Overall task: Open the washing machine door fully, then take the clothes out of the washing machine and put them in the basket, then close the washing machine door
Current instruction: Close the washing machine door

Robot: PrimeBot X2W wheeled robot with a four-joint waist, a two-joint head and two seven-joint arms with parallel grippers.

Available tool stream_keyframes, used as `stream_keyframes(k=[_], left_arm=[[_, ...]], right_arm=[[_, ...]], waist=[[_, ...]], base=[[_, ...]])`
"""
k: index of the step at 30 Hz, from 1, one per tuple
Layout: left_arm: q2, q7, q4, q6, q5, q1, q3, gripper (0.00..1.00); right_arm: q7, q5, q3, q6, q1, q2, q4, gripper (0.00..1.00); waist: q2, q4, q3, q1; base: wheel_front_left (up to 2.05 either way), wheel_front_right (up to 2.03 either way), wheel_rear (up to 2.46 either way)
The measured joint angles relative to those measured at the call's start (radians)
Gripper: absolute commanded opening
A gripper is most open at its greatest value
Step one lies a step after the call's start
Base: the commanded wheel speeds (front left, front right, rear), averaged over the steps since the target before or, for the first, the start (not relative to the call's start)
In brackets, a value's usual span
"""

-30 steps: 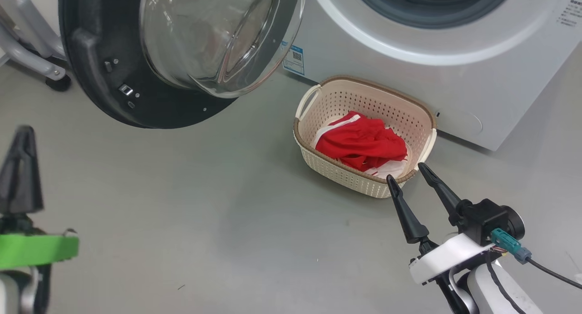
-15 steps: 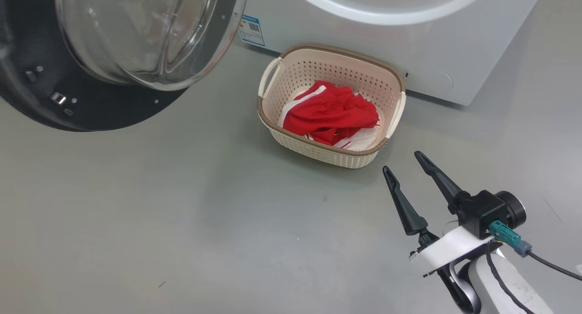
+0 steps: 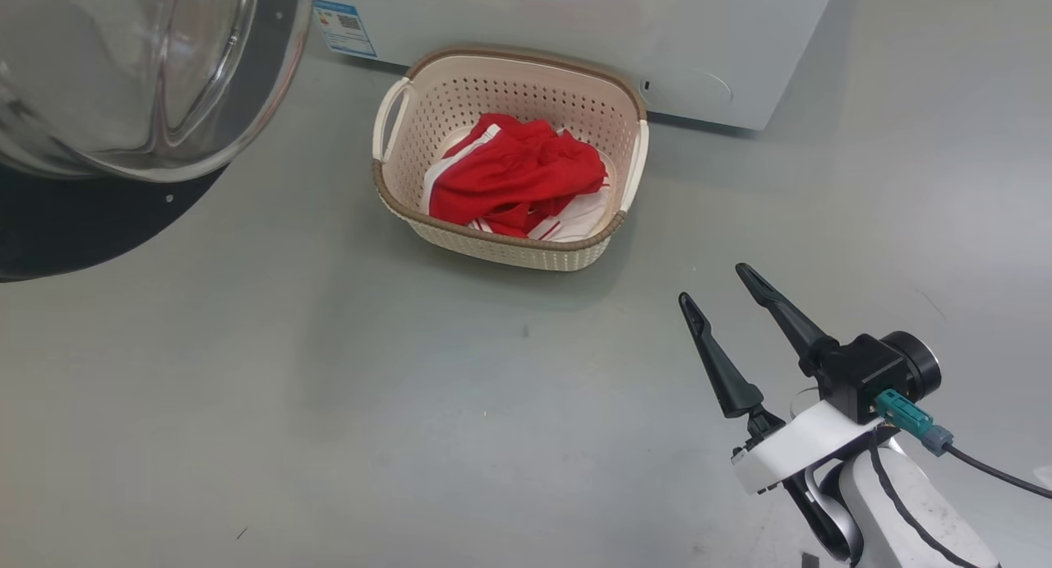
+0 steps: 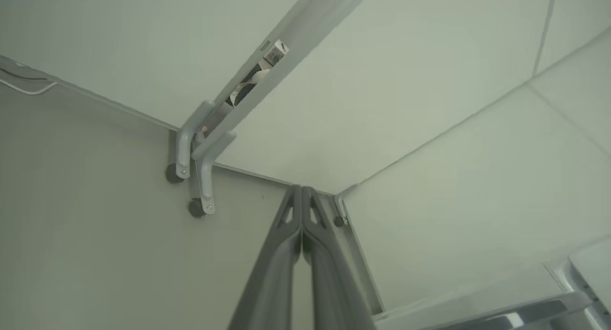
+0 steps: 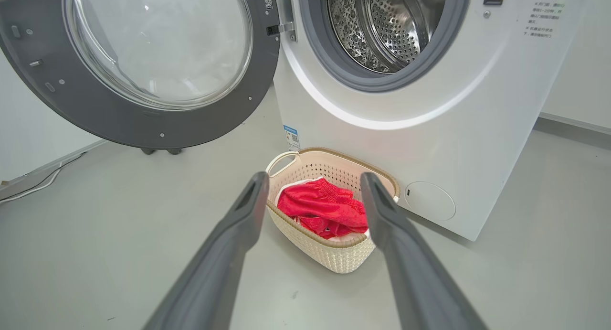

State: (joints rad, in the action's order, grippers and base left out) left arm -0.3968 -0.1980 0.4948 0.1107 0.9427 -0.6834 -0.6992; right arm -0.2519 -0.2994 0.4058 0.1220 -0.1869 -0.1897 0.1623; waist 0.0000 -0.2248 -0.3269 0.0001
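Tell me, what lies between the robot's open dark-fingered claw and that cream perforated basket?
Nothing: in the head view, bare grey floor separates the right gripper from the cream perforated basket.

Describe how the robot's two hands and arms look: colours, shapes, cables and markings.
The right hand has two long, black, tapering fingers on a black block, mounted on a white bracket. A round black camera sits beside it, with a teal connector and black cable. Its forearm is pale grey. The left hand is dark grey, with triangular cut-outs near its tips.
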Motion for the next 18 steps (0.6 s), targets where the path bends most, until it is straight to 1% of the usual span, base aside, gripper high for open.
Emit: stream_keyframes(k=[4, 9, 14, 18], left_arm=[[0.001, -0.048, 0.069, 0.018, 0.086, -0.075, -0.084, 0.0], [0.004, -0.11, 0.146, 0.018, 0.142, -0.128, -0.127, 0.0], [0.003, -0.128, 0.201, 0.018, 0.141, -0.162, -0.121, 0.0], [-0.005, -0.137, 0.263, 0.018, 0.135, -0.167, -0.14, 0.0]], right_arm=[[0.0, 0.0, 0.002, 0.0, -0.002, -0.001, 0.001, 1.0], [0.0, -0.002, -0.001, 0.0, -0.012, -0.002, 0.001, 1.0], [0.0, -0.002, -0.005, 0.0, -0.014, -0.007, 0.001, 1.0], [0.0, -0.002, -0.005, 0.0, -0.022, -0.008, 0.0, 1.0]], waist=[[0.0, 0.033, -0.012, 0.0], [0.0, 0.062, -0.026, -0.0001], [0.0, 0.073, -0.037, -0.0001], [0.0, 0.076, -0.041, 0.0]], base=[[0.0, 0.0, 0.0], [0.0, 0.0, 0.0], [0.0, 0.0, 0.0], [0.0, 0.0, 0.0]])
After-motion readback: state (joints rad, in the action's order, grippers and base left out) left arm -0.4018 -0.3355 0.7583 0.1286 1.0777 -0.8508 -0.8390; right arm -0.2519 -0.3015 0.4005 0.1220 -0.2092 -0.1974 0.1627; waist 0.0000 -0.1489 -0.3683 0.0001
